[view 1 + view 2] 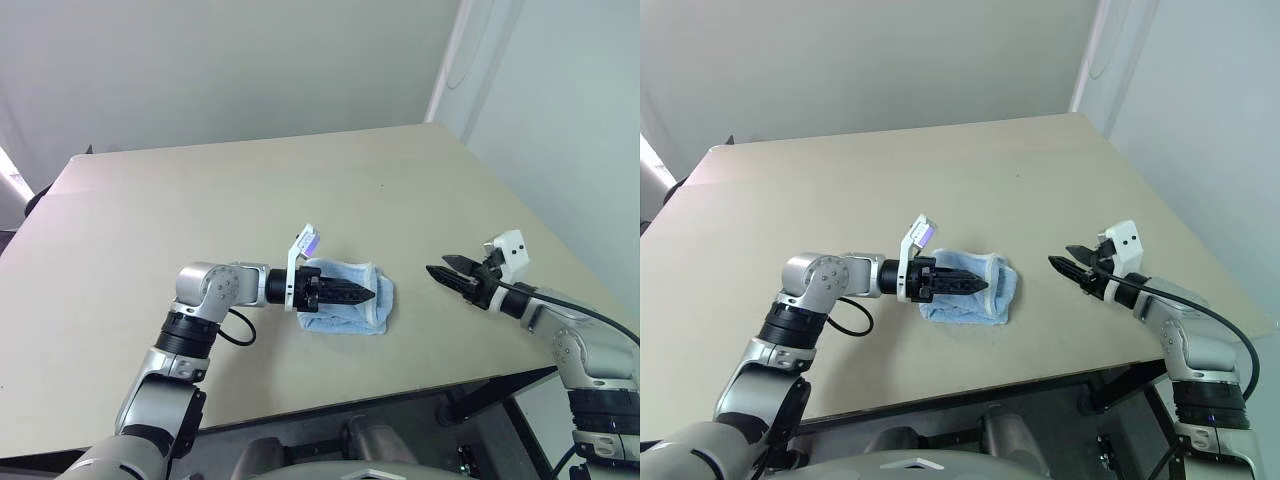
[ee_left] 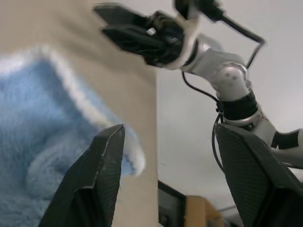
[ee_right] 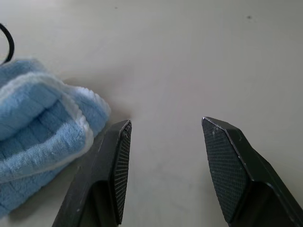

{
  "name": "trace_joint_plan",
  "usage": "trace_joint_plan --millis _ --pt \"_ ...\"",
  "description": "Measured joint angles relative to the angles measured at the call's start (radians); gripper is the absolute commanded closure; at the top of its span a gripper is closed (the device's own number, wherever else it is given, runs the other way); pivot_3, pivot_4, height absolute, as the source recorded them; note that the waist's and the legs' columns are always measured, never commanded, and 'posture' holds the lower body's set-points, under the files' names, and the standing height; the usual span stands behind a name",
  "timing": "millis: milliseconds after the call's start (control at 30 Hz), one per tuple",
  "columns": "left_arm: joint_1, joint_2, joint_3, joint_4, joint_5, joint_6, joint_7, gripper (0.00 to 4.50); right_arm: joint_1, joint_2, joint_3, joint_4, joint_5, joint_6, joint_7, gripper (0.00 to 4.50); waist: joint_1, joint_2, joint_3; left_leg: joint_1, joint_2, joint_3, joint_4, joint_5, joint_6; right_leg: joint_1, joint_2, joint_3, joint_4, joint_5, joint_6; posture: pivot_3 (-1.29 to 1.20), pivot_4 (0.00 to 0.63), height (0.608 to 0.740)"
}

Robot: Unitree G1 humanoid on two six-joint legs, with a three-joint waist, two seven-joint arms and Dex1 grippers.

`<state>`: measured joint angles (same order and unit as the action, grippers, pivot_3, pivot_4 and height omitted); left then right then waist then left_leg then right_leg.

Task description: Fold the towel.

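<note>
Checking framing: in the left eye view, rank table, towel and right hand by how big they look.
1. table
2. towel
3. right hand, though it looks close to the towel in size.

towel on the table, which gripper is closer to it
Left. The left gripper reaches over the towel, fingers apart. The right gripper hangs off to its right, open, over bare table.

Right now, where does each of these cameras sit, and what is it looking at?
Head cameras, both eyes: look down over both arms at the folded light-blue terry towel on the beige table.
Left wrist: along the open left end effector at the towel and right end effector.
Right wrist: along the open right end effector, towel beside it.
All share the towel.
</note>
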<state>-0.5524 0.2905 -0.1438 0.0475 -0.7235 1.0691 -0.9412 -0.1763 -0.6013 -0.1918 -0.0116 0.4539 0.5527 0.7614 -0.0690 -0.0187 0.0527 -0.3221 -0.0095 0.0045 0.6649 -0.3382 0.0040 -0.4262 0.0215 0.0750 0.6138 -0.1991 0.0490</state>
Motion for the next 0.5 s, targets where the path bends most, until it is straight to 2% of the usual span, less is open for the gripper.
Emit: trace_joint_plan --millis 100,233,400,500 --pt "0.034 0.014 -0.021 -0.057 0.094 -0.18 0.007 1.27 -0.002 0.021 0.012 0.015 -0.009 -0.028 -0.004 2.02 0.001 0.0 0.0 0.0 0.0 0.0 0.0 0.0 0.0 0.0 0.0 0.002 0.0 0.0 0.0 0.0 0.0 0.74" --pt "0.069 0.064 -0.087 -0.046 0.285 -0.553 -0.051 1.27 -0.004 0.042 0.017 0.04 -0.037 -0.106 -0.018 2.02 0.002 0.0 0.0 0.0 0.0 0.001 0.0 0.0 0.0 0.0 0.0 0.002 0.0 0.0 0.0 0.0 0.0 0.74" --pt "0.067 0.025 -0.134 0.122 0.382 -0.832 -0.15 1.27 -0.038 0.052 0.015 0.037 0.014 -0.075 0.004 2.02 0.002 0.0 0.0 0.0 -0.001 0.003 0.001 0.0 0.0 0.0 0.0 0.003 0.0 0.0 0.0 0.0 0.0 0.74" --pt "0.06 -0.013 -0.182 0.279 0.492 -1.072 -0.168 1.27 -0.038 0.052 0.014 0.034 0.042 -0.05 0.013 2.02 0.006 0.0 0.0 -0.001 -0.001 0.003 0.0 0.0 0.0 0.0 0.0 0.003 -0.001 0.0 0.001 0.0 0.0 0.74"
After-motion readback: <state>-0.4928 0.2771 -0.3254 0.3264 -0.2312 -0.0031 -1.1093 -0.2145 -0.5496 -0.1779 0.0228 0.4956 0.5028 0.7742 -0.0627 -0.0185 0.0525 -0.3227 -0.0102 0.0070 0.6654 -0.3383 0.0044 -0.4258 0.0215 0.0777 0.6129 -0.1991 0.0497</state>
